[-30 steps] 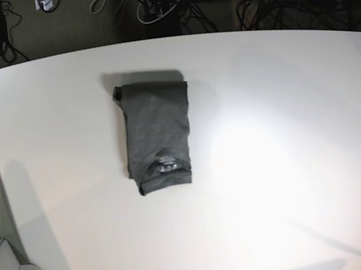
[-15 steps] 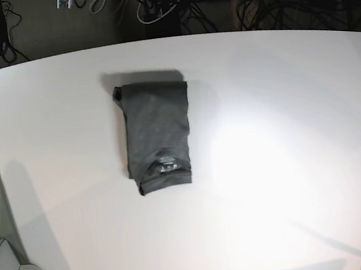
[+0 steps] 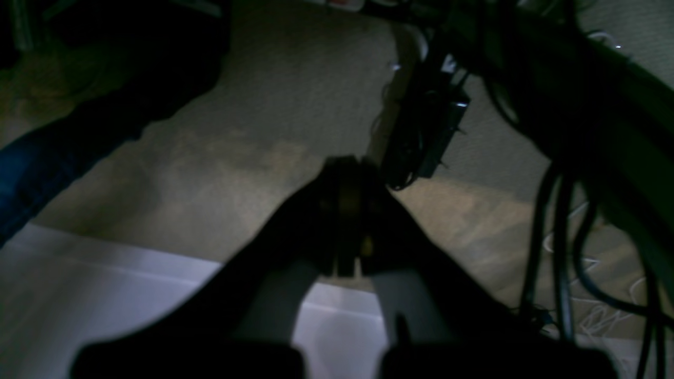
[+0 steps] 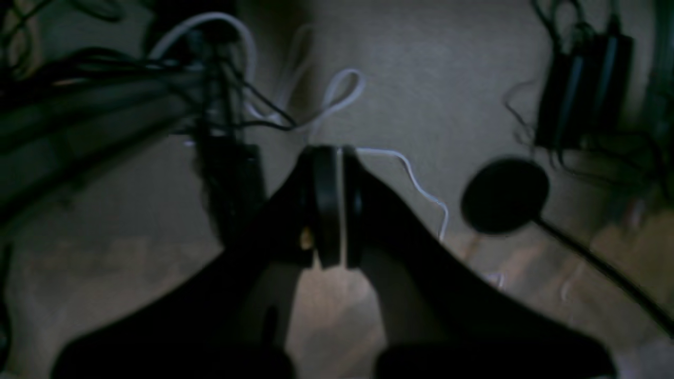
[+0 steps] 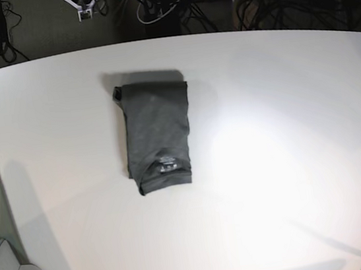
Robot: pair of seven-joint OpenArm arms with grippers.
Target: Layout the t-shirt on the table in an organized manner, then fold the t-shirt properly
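Folded t-shirt (image 5: 156,135) lies well apart from either tool.

1. The base view is bright and sharp in the middle; a strong patch of glare sits on the white bench (image 5: 297,213) right of centre.
2. The bench edges bow outward, a wide-lens distortion.
3. The folded t-shirt (image 5: 157,135) casts a soft shadow along its far side.
4. The floor (image 5: 54,32) beyond is dark.
5. Both wrist views are dim, grainy and blurred; each hand shows as a black, out-of-focus silhouette.
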